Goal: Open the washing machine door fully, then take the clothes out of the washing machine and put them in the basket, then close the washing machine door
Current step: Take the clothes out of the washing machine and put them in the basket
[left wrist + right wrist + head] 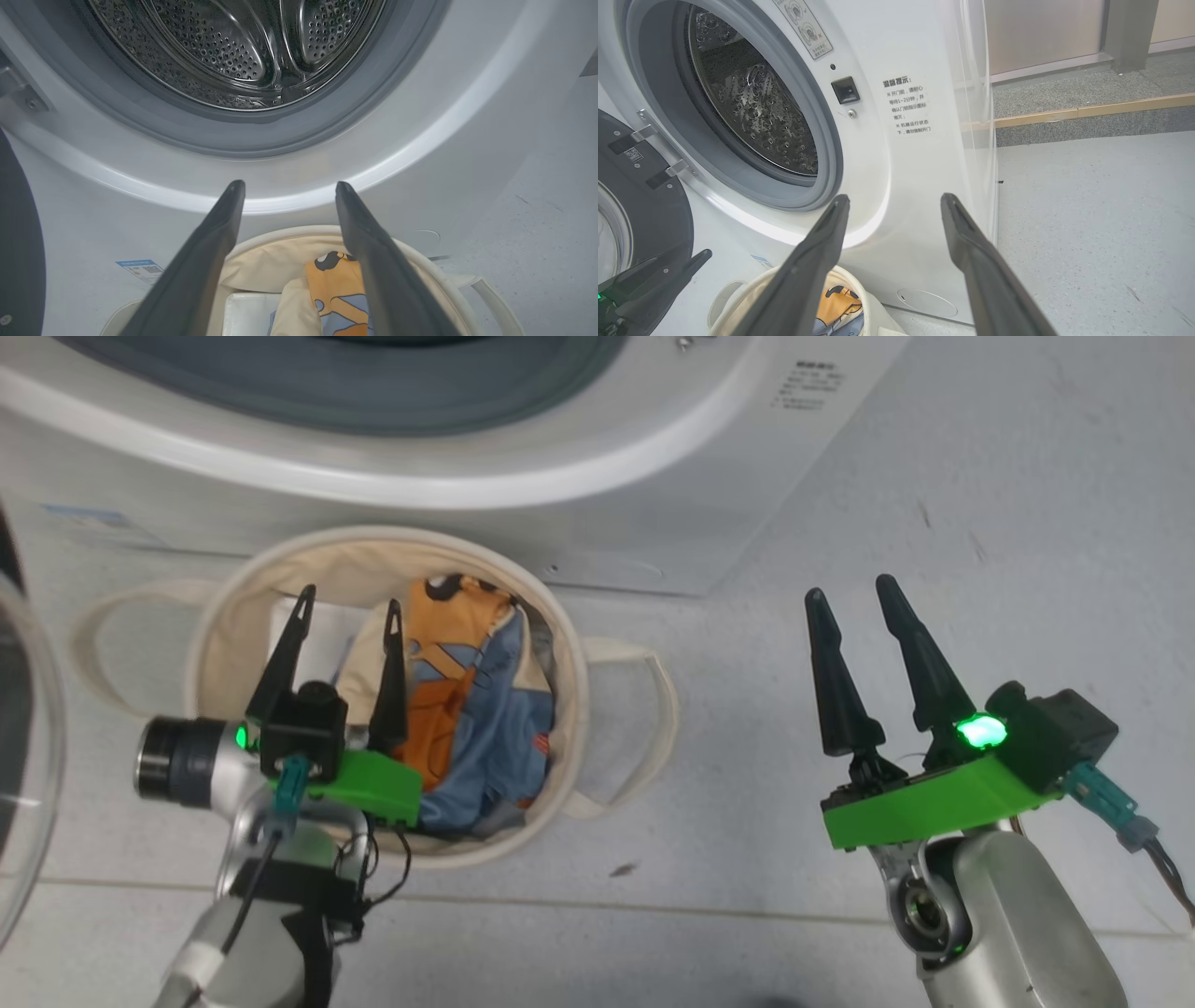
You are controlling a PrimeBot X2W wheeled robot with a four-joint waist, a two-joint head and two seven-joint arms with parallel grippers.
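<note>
Head view, far L: the washing machine door stands swung open. It is cut by the frame edge, so just the clear glass bowl and a sliver of black rim show. R wrist view adds the door's inner face w/ two metal hinges tying it to the washing machine.

Next along, the left gripper hangs over the L half of the basket, fingers spread and nothing btwn them. L wrist view agrees: the gap is empty, and the tips point at the machine front below the opening.

The basket sits on the floor just beside the machine's base. The clothes lie inside it, in the R half, blue and orange print up. Their lower edge is hidden behind the gripper's green mount. L wrist view shows a flat white item beside them; can't tell what it is.

Head view crops the opening to the grey rubber ring. L wrist view looks up into the drum, perforated steel w/ raised paddles. A blue sticker sits low on the front panel, text too small to read. R wrist view adds a latch slot and a printed label R of the opening.

Far R: the right gripper is over the floor, well apart from the basket, fingers spread and holding nothing. Beyond the machine in R wrist view is a raised step w/ a wooden strip.
</note>
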